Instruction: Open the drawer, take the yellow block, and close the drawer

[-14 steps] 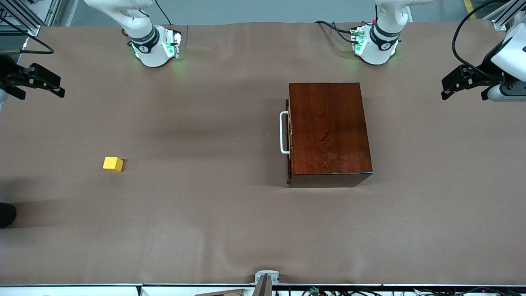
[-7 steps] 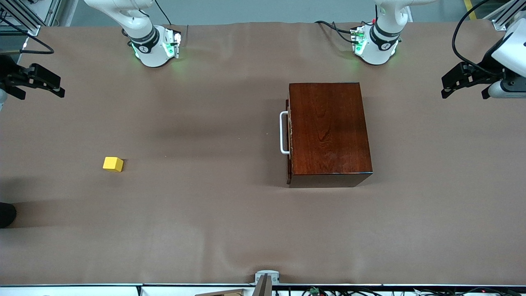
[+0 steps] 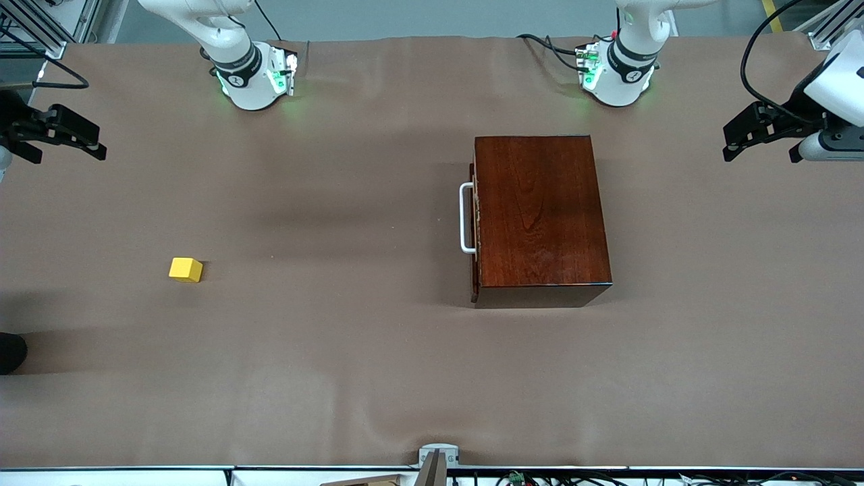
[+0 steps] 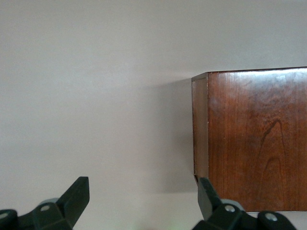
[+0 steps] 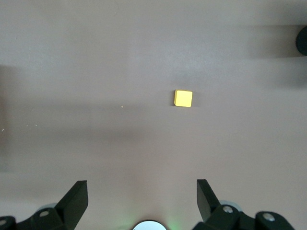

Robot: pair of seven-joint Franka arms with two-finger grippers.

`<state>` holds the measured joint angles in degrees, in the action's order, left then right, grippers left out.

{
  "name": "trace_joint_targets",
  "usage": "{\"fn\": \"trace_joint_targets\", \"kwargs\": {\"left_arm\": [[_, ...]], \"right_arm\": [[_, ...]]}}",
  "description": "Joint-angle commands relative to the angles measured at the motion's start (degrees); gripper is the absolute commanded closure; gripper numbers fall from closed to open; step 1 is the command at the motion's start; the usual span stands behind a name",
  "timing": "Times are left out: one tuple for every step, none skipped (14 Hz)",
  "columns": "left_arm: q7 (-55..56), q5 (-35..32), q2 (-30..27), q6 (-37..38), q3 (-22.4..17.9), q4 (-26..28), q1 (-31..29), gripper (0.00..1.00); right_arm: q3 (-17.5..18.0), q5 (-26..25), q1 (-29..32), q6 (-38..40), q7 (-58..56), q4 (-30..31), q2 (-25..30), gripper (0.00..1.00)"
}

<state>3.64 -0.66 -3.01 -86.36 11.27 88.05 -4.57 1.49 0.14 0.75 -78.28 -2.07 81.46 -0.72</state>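
Note:
The dark reddish-brown wooden box [image 3: 543, 216] stands mid-table, and its drawer [image 3: 475, 229] is pushed in. The drawer's white bar handle [image 3: 465, 218] faces the right arm's end of the table. A yellow block [image 3: 185, 269] lies on the bare tablecloth toward that end, outside the drawer. My right gripper [image 3: 67, 152] hangs open and empty over the table edge there, and its wrist view shows the yellow block [image 5: 183, 98] well ahead of the right gripper [image 5: 140, 195]. My left gripper [image 3: 761, 155] is open over the left arm's end of the table. The left gripper [image 4: 142, 194] looks at a corner of the box [image 4: 249, 139].
Brown cloth [image 3: 337, 378] covers the whole table. The two arm bases [image 3: 253, 74] [image 3: 617, 74] stand along the edge farthest from the front camera. A dark round object [image 3: 10, 352] sits at the table edge by the right arm's end.
The left gripper has drifted slightly toward the robots' side of the table. The right gripper, the block and the box have stayed put.

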Motion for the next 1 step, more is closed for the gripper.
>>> {"fn": "trace_joint_targets", "kwargs": {"left_arm": [[-0.48,0.75,-0.33,1.37,-0.19,-0.25,-0.52,0.00]], "right_arm": [[-0.09,-0.05,-0.05,0.41,-0.04,-0.51,-0.07,0.00]]}}
